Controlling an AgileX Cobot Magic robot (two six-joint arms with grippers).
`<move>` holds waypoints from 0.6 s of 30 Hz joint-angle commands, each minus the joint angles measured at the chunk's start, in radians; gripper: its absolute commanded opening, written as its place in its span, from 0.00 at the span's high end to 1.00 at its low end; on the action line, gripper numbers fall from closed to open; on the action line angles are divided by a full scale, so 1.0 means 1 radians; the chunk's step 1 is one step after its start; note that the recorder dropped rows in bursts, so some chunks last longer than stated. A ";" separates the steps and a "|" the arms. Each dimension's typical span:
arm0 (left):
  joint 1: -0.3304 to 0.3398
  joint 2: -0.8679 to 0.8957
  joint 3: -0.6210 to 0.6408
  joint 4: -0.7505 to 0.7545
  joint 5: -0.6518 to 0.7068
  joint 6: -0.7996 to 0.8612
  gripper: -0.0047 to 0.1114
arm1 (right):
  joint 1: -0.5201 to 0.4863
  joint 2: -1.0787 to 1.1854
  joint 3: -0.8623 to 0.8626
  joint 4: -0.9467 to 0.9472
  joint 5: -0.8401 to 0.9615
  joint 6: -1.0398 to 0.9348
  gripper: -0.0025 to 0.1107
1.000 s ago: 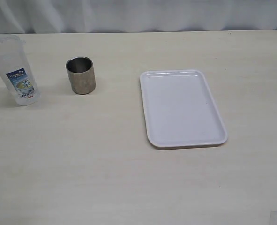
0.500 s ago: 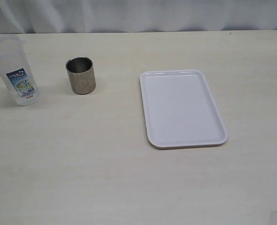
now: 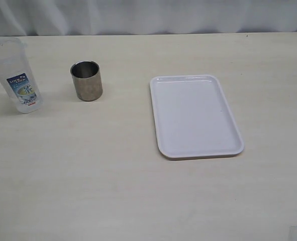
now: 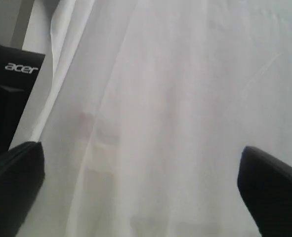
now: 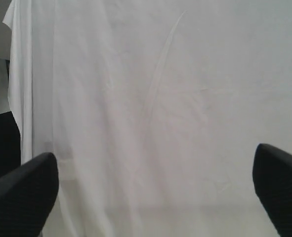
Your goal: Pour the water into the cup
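Note:
The steel cup (image 3: 87,81) stands upright on the table, left of the middle. A clear plastic jug (image 3: 15,75) with a blue label stands to its left near the table's left edge. Neither gripper shows in the exterior view. My left gripper (image 4: 141,192) is open and empty, its dark fingertips (image 4: 15,182) wide apart, facing a white curtain. My right gripper (image 5: 155,192) is also open and empty, its fingertips (image 5: 22,197) wide apart before the same white cloth. Neither wrist view shows the cup or the jug.
A white rectangular tray (image 3: 161,118) lies on the table (image 3: 113,175) right of the cup. A white curtain (image 3: 148,17) hangs behind the table. A black monitor (image 4: 10,98) shows in the left wrist view.

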 commanded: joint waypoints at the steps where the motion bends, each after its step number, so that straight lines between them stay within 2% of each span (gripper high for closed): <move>1: -0.003 0.276 0.003 -0.004 -0.170 0.000 0.09 | -0.003 0.012 -0.007 -0.015 -0.020 0.002 0.08; 9: -0.003 0.744 0.003 0.075 -0.439 0.037 0.09 | -0.003 0.012 -0.007 -0.015 -0.020 -0.019 0.08; 14: -0.003 0.966 -0.064 0.119 -0.463 0.102 0.09 | -0.003 0.012 -0.007 -0.015 -0.020 -0.030 0.08; 18: -0.003 1.076 -0.122 0.136 -0.465 0.126 0.09 | -0.003 0.012 -0.007 -0.015 -0.020 -0.030 0.08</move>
